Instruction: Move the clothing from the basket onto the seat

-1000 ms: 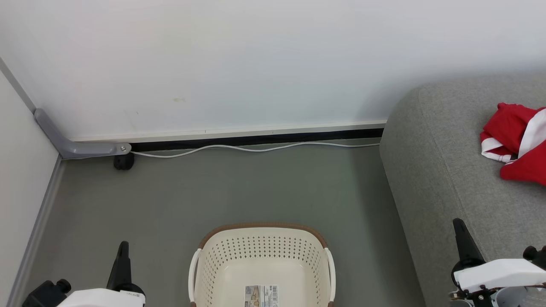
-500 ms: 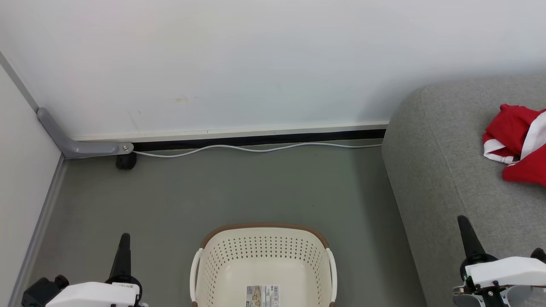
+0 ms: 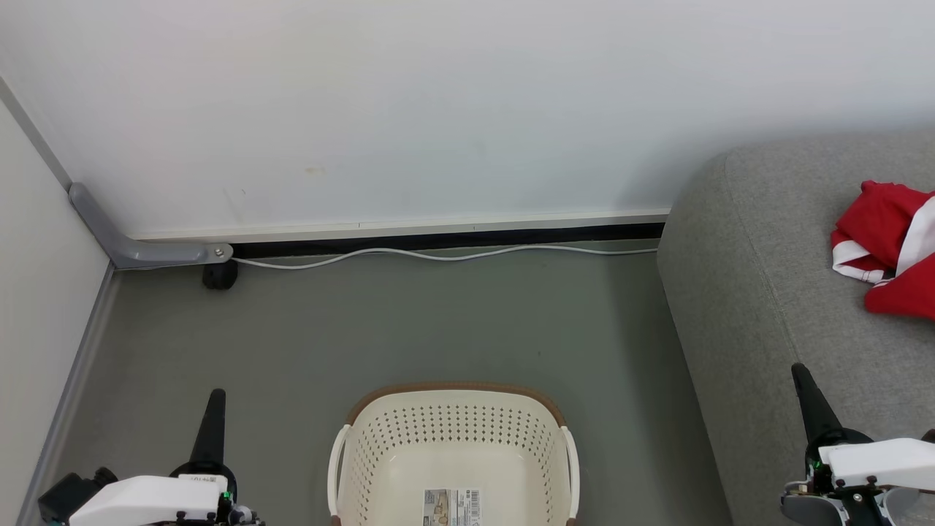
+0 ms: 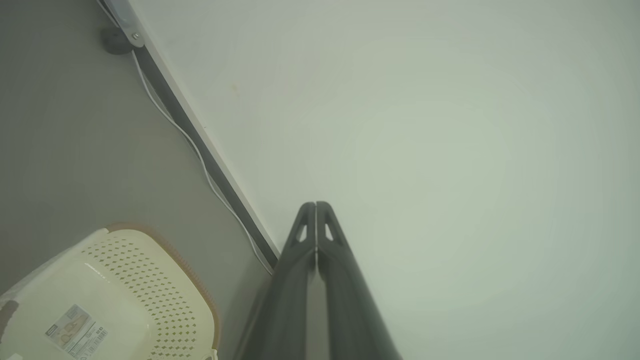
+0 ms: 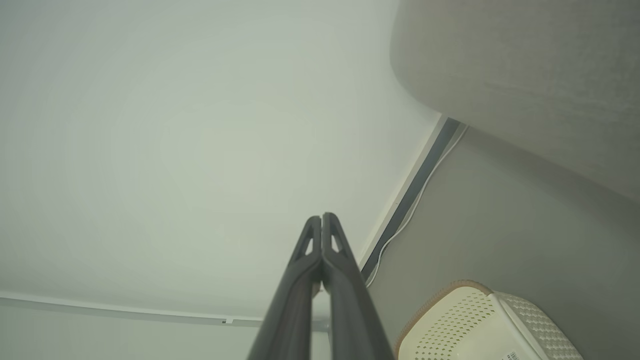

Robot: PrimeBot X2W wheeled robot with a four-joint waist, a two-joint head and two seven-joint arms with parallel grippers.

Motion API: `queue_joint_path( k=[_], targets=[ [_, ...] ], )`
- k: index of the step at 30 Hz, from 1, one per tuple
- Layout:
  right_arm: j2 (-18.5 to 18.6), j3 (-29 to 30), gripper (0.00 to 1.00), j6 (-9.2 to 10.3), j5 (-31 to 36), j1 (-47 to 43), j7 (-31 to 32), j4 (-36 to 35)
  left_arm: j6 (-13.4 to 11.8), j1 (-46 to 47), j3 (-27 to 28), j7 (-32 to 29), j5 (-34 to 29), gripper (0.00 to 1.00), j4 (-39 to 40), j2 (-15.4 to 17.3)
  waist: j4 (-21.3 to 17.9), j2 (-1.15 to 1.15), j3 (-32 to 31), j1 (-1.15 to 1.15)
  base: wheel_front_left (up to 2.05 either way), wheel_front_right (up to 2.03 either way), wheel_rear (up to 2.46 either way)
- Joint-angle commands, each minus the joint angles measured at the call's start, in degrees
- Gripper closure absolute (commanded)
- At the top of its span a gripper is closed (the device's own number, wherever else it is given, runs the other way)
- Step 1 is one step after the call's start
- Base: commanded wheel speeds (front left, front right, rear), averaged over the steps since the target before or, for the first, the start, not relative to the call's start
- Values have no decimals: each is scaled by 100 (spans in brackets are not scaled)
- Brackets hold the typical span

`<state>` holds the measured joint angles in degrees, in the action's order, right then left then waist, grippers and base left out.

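Left gripper [image 3: 217, 398] sits low at the lower left of the head view, fingers pressed flat together, tips pointing up and near vertical. Right gripper [image 3: 802, 374] at lower right, fingers also closed tip to tip, tips leaning slightly left.

This looks like a home corner staged in a test room. A grey upholstered sofa [image 3: 767, 292] with red clothes [image 3: 887, 245] on it and a plastic laundry basket [image 3: 453, 388] on the grey floor [image 3: 365, 329] speak of a living room. The bare white wall panels [image 3: 438, 109], a grey metal bracket [image 3: 139, 253] bracing their corner, and a loose white cable [image 3: 438, 256] along the skirting [image 3: 453, 238] suggest a built set.
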<state>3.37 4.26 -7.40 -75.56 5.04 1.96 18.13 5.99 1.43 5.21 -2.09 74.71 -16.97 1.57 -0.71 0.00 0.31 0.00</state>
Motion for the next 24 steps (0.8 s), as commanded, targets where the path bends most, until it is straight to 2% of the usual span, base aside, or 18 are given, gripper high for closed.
queue_joint_path(
  k=[1,24],
  targets=[
    [37,-57,100,-7,-117,128,49,-200,60,308,121,-24,111,100,185,109,2,0,0,0,0,0,0],
    [-43,212,100,-9,-1553,116,430,-397,143,466,131,-412,1635,100,283,130,66,0,-12,0,0,0,0]
  ],
)
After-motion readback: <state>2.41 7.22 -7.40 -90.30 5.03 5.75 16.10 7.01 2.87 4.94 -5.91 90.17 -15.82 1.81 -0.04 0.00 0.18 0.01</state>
